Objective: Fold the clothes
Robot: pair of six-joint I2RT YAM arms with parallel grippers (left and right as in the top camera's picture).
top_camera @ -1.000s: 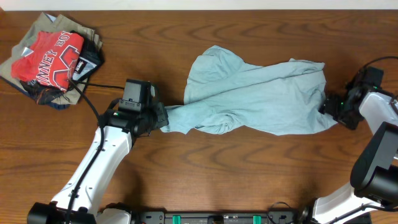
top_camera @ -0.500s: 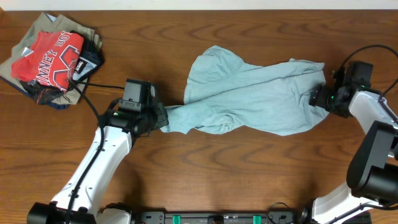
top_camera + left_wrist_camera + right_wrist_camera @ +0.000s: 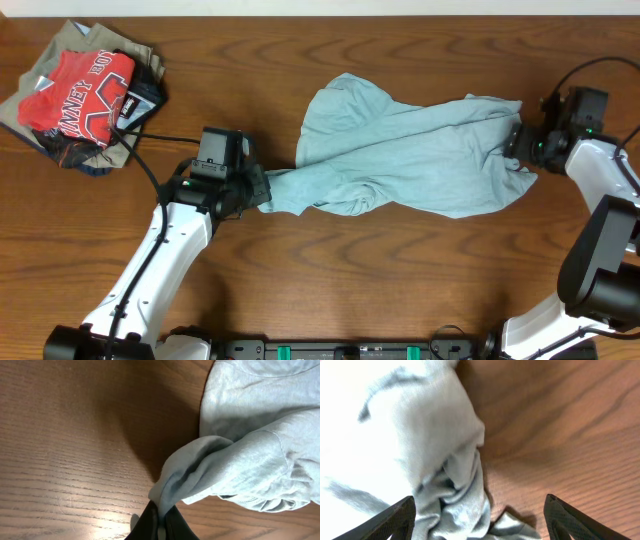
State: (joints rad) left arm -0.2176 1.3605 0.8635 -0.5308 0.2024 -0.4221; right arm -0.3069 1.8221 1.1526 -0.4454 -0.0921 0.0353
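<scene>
Two hands on one piece of cloth, and only one of them has it.

- The pale blue-grey garment (image 3: pixel 410 160) lies mid-tabletop (image 3: pixel 400 280), stretched left to right, roped and wrinkled, not flat. It is well apart from the red T-shirt (image 3: pixel 85 95) on the heap at the far left corner.
- Your left hand (image 3: pixel 262 192) is clenched on the garment's left end. The left wrist view shows just a thin nip of fabric between the tips (image 3: pixel 160 522).
- Your right hand (image 3: pixel 522 145) is spread wide at the garment's right end. Its fingers (image 3: pixel 567 520) stand on either side of a crumpled wad, clamping nothing.

Risks from here, as I judge them:
- Bad bite on the right. The cloth between the fingers is bunched in several folds. Close there and you likely take a wad, not a clean corner, and the fold comes out lopsided.
- Missed bite. From these views I cannot tell how low the right hand sits. If it is too high, it closes on air or on one loose flap.
- Slip on the left. That nip is shallow, so any firm pull to the right could draw the fabric out of it.
- Twist locked in. The middle is rolled over itself, and tensioning both ends now would tighten the roll rather than spread it.
- Tips dragging on the wood if you dip for a deeper hold.
</scene>
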